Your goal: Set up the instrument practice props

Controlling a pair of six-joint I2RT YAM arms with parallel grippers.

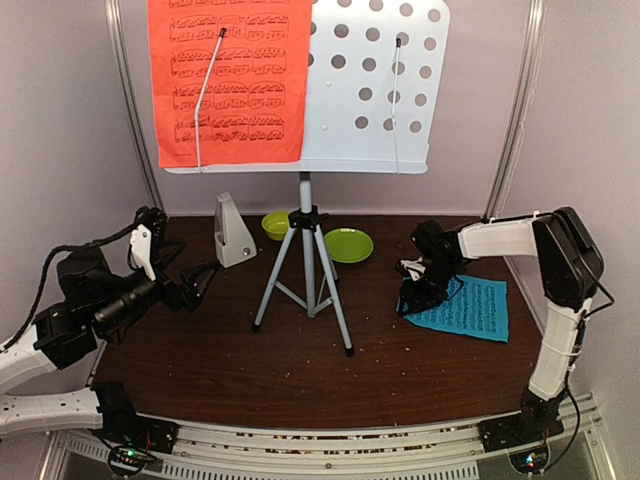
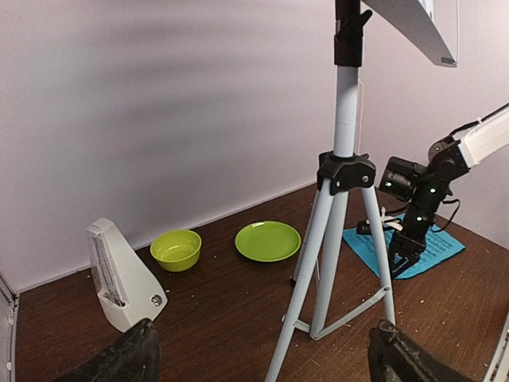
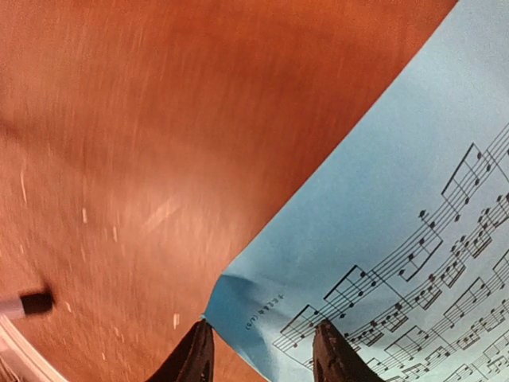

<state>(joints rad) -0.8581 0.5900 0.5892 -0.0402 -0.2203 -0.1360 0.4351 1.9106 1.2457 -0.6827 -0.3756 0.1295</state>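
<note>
Two right fingers (image 3: pixel 193 360) astride blue sheet (image 3: pixel 382 239) corner

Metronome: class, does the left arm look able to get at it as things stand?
Probably yes. The metronome stands close ahead of the open left pincer on bare table, and the tripod stands off to one side.

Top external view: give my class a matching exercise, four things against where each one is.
Things:
1. red music sheet
2. blue music sheet
3. metronome
4. lime-green plate

Places:
A. flat on the table, right side
B. on the table, just right of the tripod
C. held on the stand desk
D. upright, left of the tripod

Pairs: 1-C, 2-A, 3-D, 4-B
</note>
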